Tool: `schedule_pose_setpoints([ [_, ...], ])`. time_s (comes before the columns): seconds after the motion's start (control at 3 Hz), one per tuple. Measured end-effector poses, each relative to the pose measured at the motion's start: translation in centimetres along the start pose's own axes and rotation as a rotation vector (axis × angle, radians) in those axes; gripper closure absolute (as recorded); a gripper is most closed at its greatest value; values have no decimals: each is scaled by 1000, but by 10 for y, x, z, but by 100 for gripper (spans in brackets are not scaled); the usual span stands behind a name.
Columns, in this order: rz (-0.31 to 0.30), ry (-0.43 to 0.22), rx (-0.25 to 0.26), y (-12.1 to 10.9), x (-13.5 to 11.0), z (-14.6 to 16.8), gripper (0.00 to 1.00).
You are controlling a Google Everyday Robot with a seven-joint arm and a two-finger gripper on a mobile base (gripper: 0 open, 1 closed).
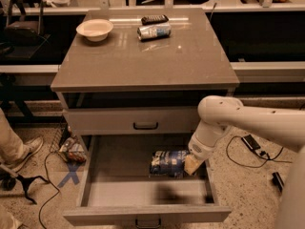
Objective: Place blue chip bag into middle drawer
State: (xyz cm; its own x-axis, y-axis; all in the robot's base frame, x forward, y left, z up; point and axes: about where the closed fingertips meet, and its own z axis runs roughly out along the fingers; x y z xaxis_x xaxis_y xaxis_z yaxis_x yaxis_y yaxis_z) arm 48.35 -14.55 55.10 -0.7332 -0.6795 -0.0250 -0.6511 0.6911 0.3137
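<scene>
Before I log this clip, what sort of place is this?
Probably an office or lab workspace: a grey drawer cabinet with a bowl and can on top, cables across the floor. The pincer sits over the open middle drawer, beside the blue chip bag.

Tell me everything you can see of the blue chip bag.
The blue chip bag is a crinkly, dark blue foil pouch with pale print, pillow-shaped, lying lengthwise. It is inside the open middle drawer, toward the back and right of centre. The gripper is at its right end, against it. Whether the bag rests on the drawer floor or hangs just above it cannot be told.
</scene>
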Motion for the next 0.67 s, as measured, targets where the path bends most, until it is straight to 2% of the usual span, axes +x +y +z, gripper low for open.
schedule_pose_setpoints([
  [0.33, 80, -15, -28, -14, -7, 37, 86],
  [0.67, 120, -65, -50, -18, -25, 56, 63],
])
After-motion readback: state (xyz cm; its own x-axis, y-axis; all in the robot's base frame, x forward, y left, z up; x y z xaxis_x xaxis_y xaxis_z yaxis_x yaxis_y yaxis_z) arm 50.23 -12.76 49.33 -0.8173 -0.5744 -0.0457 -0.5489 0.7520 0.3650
